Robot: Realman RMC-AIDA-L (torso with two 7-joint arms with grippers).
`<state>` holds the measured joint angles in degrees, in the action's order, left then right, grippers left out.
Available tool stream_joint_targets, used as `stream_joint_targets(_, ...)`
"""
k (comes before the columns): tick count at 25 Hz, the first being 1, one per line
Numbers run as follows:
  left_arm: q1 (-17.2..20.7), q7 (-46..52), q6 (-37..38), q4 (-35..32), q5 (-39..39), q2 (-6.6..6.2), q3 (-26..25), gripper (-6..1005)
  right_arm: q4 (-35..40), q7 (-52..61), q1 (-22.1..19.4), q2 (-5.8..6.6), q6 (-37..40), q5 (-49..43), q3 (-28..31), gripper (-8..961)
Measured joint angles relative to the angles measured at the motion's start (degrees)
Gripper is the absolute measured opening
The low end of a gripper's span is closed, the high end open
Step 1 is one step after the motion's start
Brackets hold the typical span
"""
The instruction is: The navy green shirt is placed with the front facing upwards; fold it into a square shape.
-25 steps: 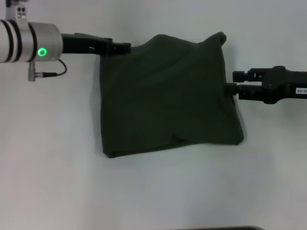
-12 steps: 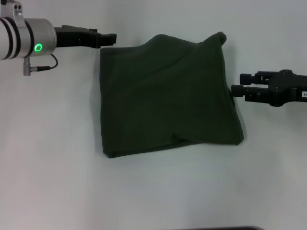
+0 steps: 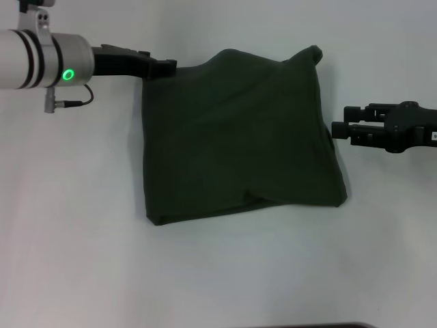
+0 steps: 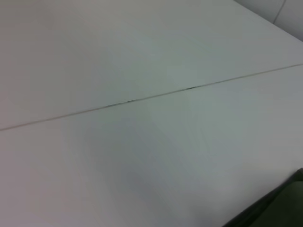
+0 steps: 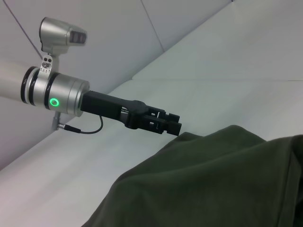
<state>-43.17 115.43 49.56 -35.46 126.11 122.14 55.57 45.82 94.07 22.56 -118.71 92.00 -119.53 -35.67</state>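
Item 1. Left gripper (image 3: pixel 167 66): at the far-left corner of the cloth, its tip at the fabric's edge, reaching in from the robot's left with a green status ring lit on the wrist. In the right wrist view its fingers (image 5: pixel 166 122) sit just above the fabric edge; whether they are apart or together cannot be told, and no cloth is seen between them.

Item 2. The navy green shirt (image 3: pixel 239 137): lies flat in the middle of the white counter (image 3: pixel 82 260), already folded into a compact, roughly four-sided bundle. No sleeves, collar or lettering show; only plain dark olive fabric faces up. The outline is uneven: the far edge rises to a small peak at the far-right corner, the near edge slants, and the near-right corner juts out past the rest.

Item 3. Right gripper (image 3: pixel 336 130): level with the shirt's right edge, just beside it and apparently not touching. Its fingers are partly open.

Status, as a judgement: the main folds look done and the task is near its end. What seems left is squaring the crooked edges and corners, if anything.
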Motion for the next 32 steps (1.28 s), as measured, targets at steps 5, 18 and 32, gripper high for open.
stream_joint_targets(5, -0.46, -0.12, -0.66, -0.31, -0.03, 0.57, 2.18, 611, -0.60, -0.16, 0.01, 0.08, -0.39, -0.01, -0.01, 596)
stream_joint_targets(18, -3.53, 4.54, 5.63, -0.91, -0.70, -0.07, 1.21, 609, -0.59, 0.01, -0.06, 0.16, -0.68, -0.01, -0.01, 596)
stream_joint_targets(32, -5.10, 10.25, 9.09, 0.41, -0.08, 0.07, 3.26, 607, -0.98, 0.32, -0.23, 0.49, -1.15, -0.10, -0.03, 596)
